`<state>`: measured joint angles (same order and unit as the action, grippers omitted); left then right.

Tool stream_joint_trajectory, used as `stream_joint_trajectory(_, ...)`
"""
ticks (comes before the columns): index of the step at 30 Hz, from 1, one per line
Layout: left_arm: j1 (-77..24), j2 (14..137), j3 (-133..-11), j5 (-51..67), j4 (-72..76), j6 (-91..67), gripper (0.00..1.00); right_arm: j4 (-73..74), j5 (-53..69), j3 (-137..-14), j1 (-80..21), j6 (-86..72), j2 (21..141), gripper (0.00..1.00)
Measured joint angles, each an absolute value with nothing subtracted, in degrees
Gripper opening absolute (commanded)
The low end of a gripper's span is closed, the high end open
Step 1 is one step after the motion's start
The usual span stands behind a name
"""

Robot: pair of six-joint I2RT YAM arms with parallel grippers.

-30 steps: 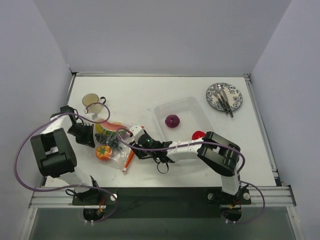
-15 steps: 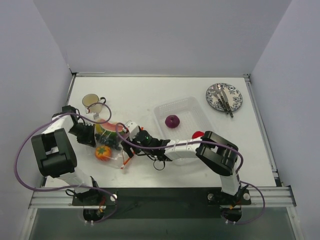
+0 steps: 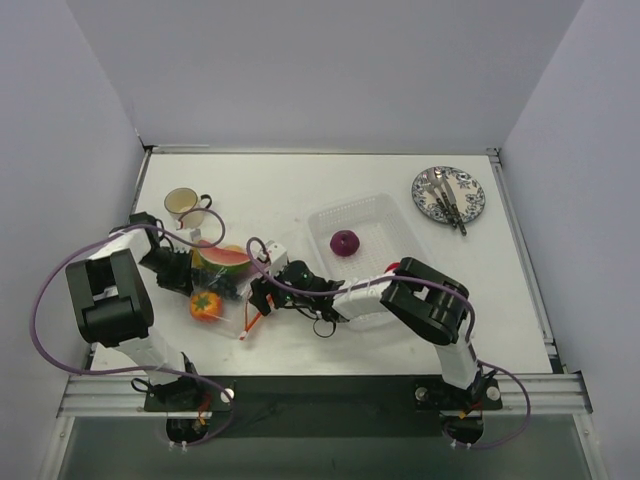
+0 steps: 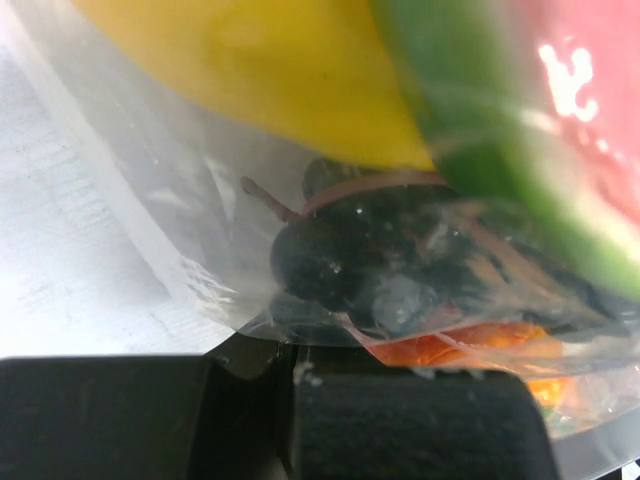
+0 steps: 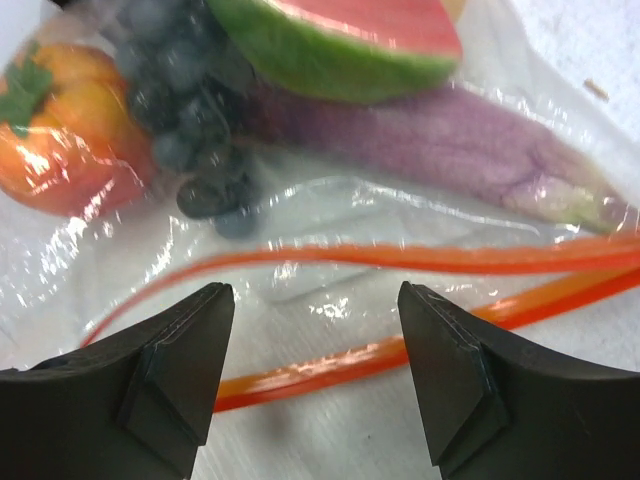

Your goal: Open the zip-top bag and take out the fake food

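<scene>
1. the white desk (image 3: pixel 300 190) carries everything, with both arms reaching in over its near-left part.
2. a rigid clear tray (image 3: pixel 385 225) sits right of centre. a round purple piece (image 3: pixel 344 243) lies inside it, and a red piece (image 3: pixel 397 268) shows at its near edge beside the right arm.
3. the zip-top bag (image 3: pixel 232 300) lies flat on the near-left of the desk, between the two pincers. its red-orange zip strip (image 5: pixel 400 258) is on the side facing the right arm, and its two tracks look parted.
4. a patterned plate (image 3: pixel 470 185) with cutlery on it stands at the far right corner. a cup (image 3: pixel 183 205) stands far left, near the bag.
5. the left pincer (image 3: pixel 178 272) is at the bag's left end. in its wrist view the dark fingers (image 4: pixel 420 420) are pressed together with the bag's film pinched between them.
6. the right pincer (image 5: pixel 310 380) hovers just over the zip strip with its fingers spread apart, holding nothing.
7. the fake food (image 3: pixel 222 285) is inside the bag: a watermelon slice (image 5: pixel 340 40), a long purple vegetable (image 5: pixel 430 145), an orange fruit with a green top (image 5: pixel 60 130), dark grapes (image 5: pixel 190 130) and a yellow piece (image 4: pixel 260 70).
</scene>
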<state>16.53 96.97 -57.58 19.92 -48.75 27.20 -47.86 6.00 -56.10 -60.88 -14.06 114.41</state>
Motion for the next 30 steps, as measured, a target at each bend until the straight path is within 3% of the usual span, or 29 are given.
stream_joint_trajectory(10,16.53,98.24,-57.67,19.29,-48.34,27.14,0.00,-49.17,4.71,-53.36,-63.59,-8.78,114.76,0.65)
stream_joint_trajectory(22,15.05,98.70,-58.11,18.61,-48.42,25.65,0.00,-47.99,4.21,-62.83,-67.64,-1.93,119.52,0.65)
stream_joint_trajectory(29,13.98,98.59,-58.11,18.57,-48.82,25.80,0.00,-47.09,2.83,-67.33,-67.55,-1.17,123.35,0.49)
stream_joint_trajectory(30,13.96,98.59,-58.11,18.57,-48.86,25.96,0.00,-46.57,2.66,-67.77,-67.55,-1.15,123.85,0.42)
